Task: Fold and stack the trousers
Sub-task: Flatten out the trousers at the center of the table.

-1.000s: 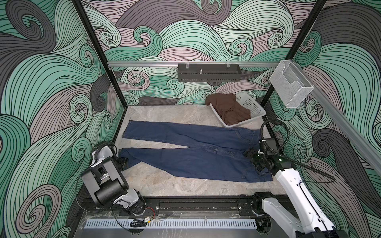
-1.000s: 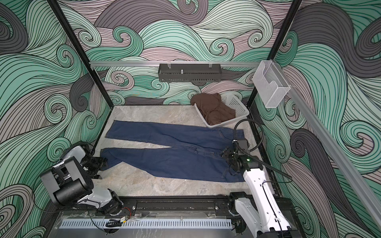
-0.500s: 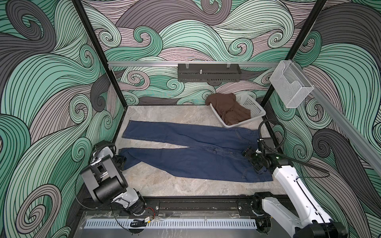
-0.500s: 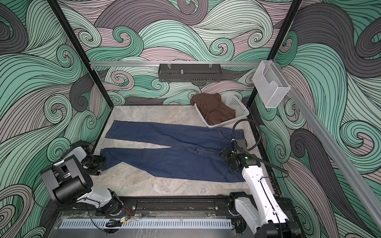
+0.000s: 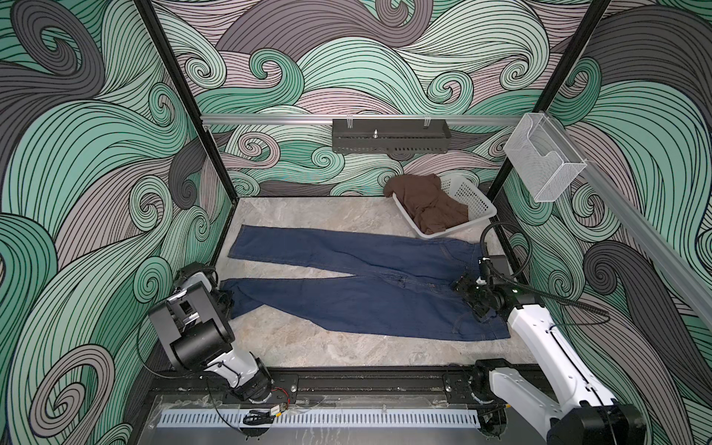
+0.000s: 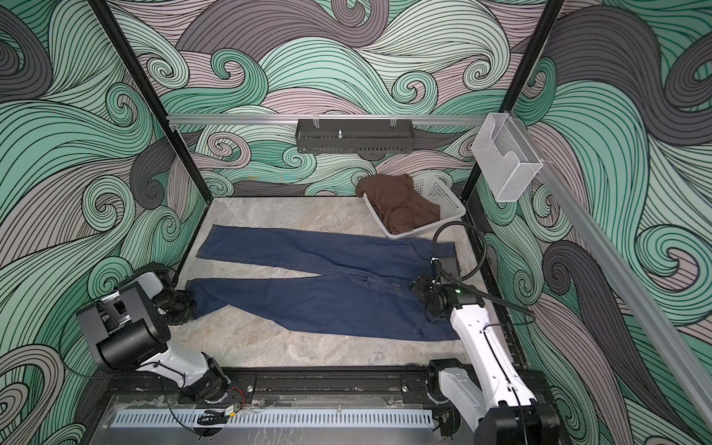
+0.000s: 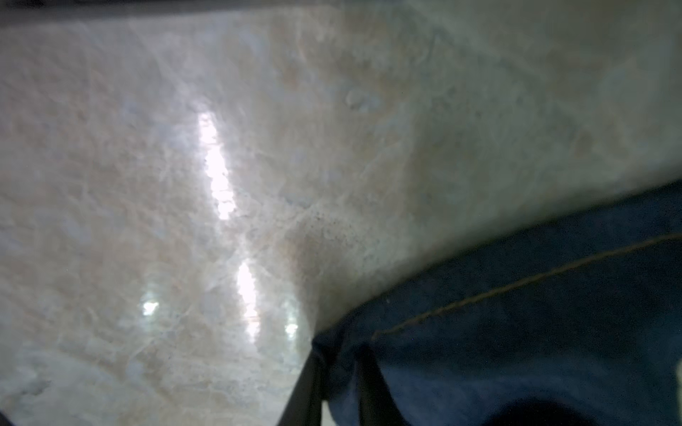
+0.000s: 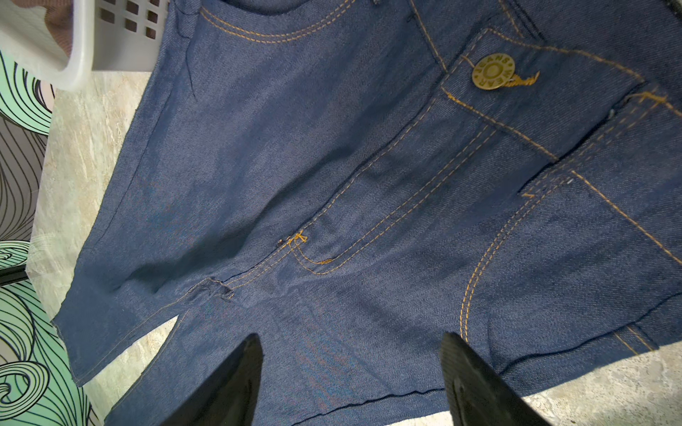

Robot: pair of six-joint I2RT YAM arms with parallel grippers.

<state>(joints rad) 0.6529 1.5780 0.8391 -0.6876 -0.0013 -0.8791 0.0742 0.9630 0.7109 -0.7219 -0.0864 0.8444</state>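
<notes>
The trousers (image 5: 366, 293) lie flat across the middle of the marbled tabletop (image 5: 308, 346). Their waist is at the right of the frame and both legs run out to the left, the far leg angling toward the upper left. The white basket (image 5: 477, 200) holding a brown garment (image 5: 427, 200) sits just beyond the waist, in the upper right.

The change is at the left of the frame. A second ago the left gripper (image 5: 227, 304) stood open at the hem of the nearer leg; now it has closed on it. In the left wrist view the left gripper (image 7: 337, 354) is drawn narrow, with a bunched fold of the stitched hem pinched between its dark fingers. The hem itself has barely moved, so this looks like a grasp just made, with no lift yet.

The right gripper (image 5: 468, 293) has stayed put over the waist. It remains wide and holds nothing. In the right wrist view the right gripper (image 8: 350, 343) hangs above the denim below the fly and the brass button (image 8: 492, 75).

The fold proper has not begun, since the trousers are still fully spread. With the hem secured, the likely next step is a matching grasp at the waist, so that the nearer leg can be carried over the far one. The thin pinch of cloth could slip once it bears weight.
</notes>
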